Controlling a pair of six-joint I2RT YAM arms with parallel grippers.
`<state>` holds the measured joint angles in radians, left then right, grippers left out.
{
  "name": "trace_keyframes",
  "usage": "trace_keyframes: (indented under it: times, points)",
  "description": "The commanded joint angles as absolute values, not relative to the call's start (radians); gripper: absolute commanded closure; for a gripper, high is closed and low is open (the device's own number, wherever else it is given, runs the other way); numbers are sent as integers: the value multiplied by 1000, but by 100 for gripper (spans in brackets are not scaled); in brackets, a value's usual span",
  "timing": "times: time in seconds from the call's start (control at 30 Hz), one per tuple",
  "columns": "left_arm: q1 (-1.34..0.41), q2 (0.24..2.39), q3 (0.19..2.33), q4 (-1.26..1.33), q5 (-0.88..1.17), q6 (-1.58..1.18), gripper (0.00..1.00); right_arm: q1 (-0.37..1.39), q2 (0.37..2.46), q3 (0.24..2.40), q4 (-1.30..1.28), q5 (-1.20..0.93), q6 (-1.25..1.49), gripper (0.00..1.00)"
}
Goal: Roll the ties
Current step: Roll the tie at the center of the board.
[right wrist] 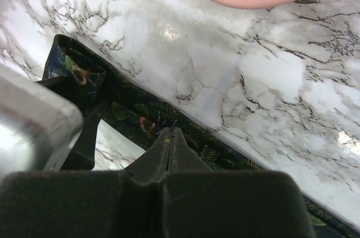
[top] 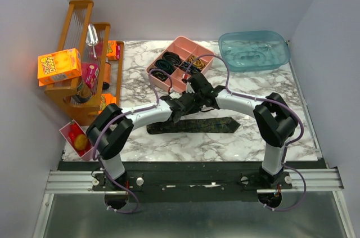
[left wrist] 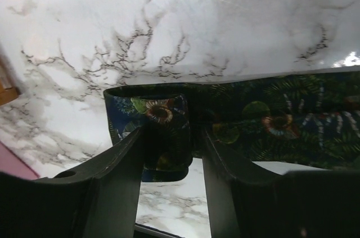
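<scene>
Tie (top: 208, 125) lies stretched across the marble bench (top: 264, 142) in the top view, just before the pink tray (top: 180, 63). Left wrist: the left tool (left wrist: 171, 137) stands released, straddling the tie's folded end. Right wrist: the right tool (right wrist: 170, 137) is clenched empty over the tie.

The tie (top: 197, 126) lies across the middle of the table (top: 264, 137), running 9 to 3 o'clock, point toward 3. Its 9 o'clock end is folded onto itself. The left gripper (left wrist: 172, 135) sits over that fold, which lies between its fingers. The right gripper (right wrist: 171, 132) is just beside it toward 3, tip above the tie. The tray (top: 153, 71) is at 12, with loops (top: 169, 61) in its compartments. The tub (top: 281, 52) is at 1. The rack (top: 81, 3) is at 10, with a box (top: 59, 66) on it. The bin (top: 67, 127) is at 8, by the rack's foot.
</scene>
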<state>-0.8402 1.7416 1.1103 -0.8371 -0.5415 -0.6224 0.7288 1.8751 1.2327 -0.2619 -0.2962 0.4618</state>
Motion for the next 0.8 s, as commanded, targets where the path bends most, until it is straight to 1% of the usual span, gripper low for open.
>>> trace_keyframes:
  times: [0.0,0.03,0.1,0.13,0.2,0.37,0.5,0.63,0.77]
  points:
    - [-848,1666,1085,-741,-434,-644,46,723,1861,1213,-244,-272,449,99]
    - [-848,1658,1085,-738,-425,-647,43,723,1859,1210,-244,-272,451,99]
    - [-848,1632,1081,-723,-402,-647,43,723,1855,1209,-242,-275,453,99]
    - [-848,1623,1077,-716,-399,-649,39,723,1853,1207,-242,-278,453,99]
    - [-847,1592,1072,-703,-390,-650,37,723,1852,1207,-242,-278,449,99]
    - [-841,1516,1049,-684,-394,-661,28,723,1841,1212,-239,-310,440,99]
    - [-801,1407,996,-626,-356,-663,21,732,1836,1230,-232,-342,433,99]
    - [-703,1296,886,-551,-244,-657,17,747,1838,1262,-235,-365,430,99]
    - [-525,1186,772,-465,-88,-653,14,773,1861,1304,-242,-380,426,99]
